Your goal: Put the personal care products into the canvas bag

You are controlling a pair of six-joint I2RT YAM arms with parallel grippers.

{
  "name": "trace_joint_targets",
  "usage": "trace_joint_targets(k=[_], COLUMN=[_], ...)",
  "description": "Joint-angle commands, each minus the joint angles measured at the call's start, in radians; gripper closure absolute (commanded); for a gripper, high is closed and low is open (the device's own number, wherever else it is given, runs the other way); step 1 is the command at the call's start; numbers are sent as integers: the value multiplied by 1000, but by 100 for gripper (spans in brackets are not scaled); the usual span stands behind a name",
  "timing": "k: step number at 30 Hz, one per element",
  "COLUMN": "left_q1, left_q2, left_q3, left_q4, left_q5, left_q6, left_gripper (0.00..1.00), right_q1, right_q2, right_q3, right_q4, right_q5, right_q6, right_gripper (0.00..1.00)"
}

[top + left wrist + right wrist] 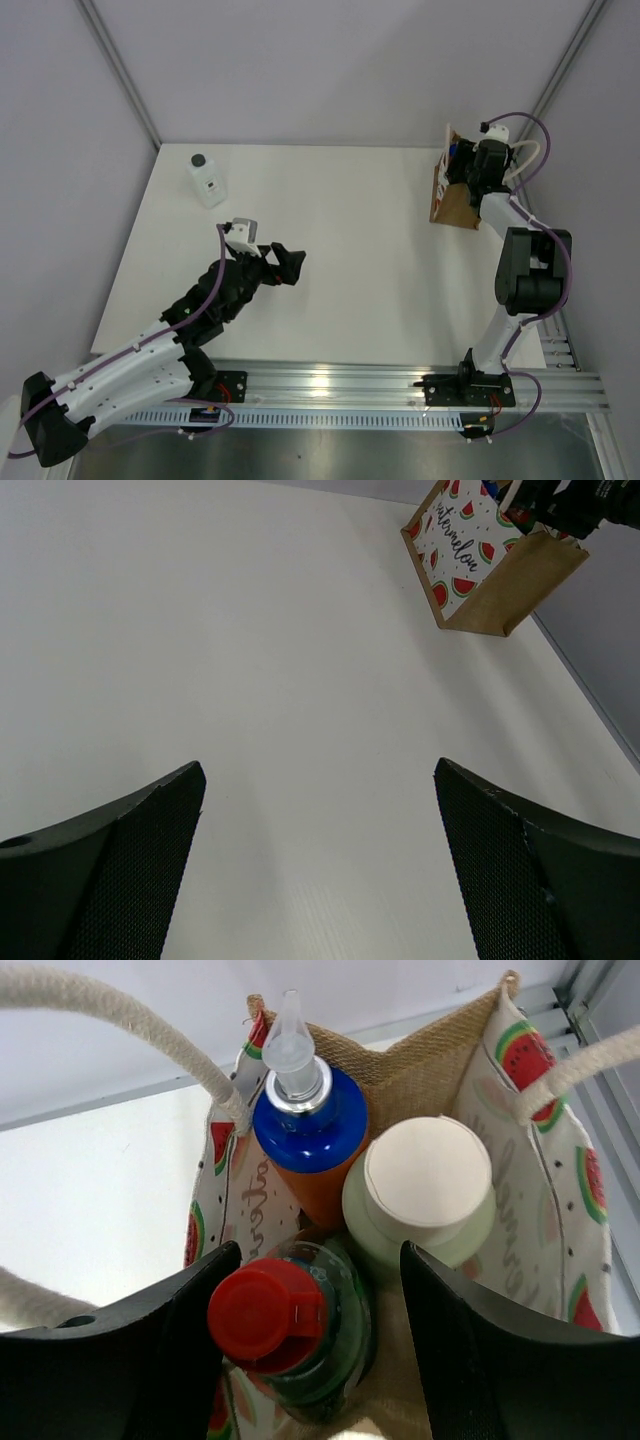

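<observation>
Left hand (288, 262): fingers apart, nothing between them, poised over the bare tabletop (360, 250) at centre-left. Right hand (320, 1252): positioned directly above the open mouth of the canvas bag (455, 205), which stands at the far right edge of the tabletop. Its fingers (150, 1350) are spread to either side of a green-tinted bottle with a red cap (268, 1315) sitting inside the bag; whether they press on it cannot be told. Also inside the bag, side by side: the orange-red bottle with a blue cap (310, 1135) and clear nozzle, and the pale green cylinder with a whitish cap (425, 1188). The clear square bottle with a black cap (207, 180) stands upright at the far left corner, well apart from both hands.
</observation>
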Motion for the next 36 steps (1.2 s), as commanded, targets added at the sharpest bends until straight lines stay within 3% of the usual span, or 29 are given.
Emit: trace_joint_targets(k=[1, 5, 11, 16, 18, 22, 26, 30, 36], left_q1=[-2, -2, -2, -2, -2, -2, -2, -2, -2], left_q2=[2, -2, -2, 1, 2, 16, 30, 34, 21], left_q3=[13, 13, 16, 17, 14, 17, 22, 20, 16], left_q4=[34, 36, 33, 31, 34, 36, 37, 33, 43], left_q5=[22, 17, 8, 22, 24, 31, 37, 24, -10], left_q6=[-25, -17, -9, -14, -16, -11, -5, -3, 1], left_gripper=[1, 1, 1, 1, 1, 1, 1, 1, 1], right_q1=[-4, -7, -15, 12, 48, 261, 646, 842, 875], right_q2=[-113, -195, -343, -521, -596, -747, -808, -811, -839], right_q3=[86, 134, 116, -80, -183, -361, -568, -665, -818], right_q4=[-95, -254, -346, -353, -269, -224, -133, -89, 71], right_q5=[85, 139, 31, -104, -130, -105, 42, 138, 106], right_q6=[85, 184, 274, 393, 424, 406, 372, 401, 445], right_gripper=[31, 31, 31, 31, 32, 34, 34, 34, 32])
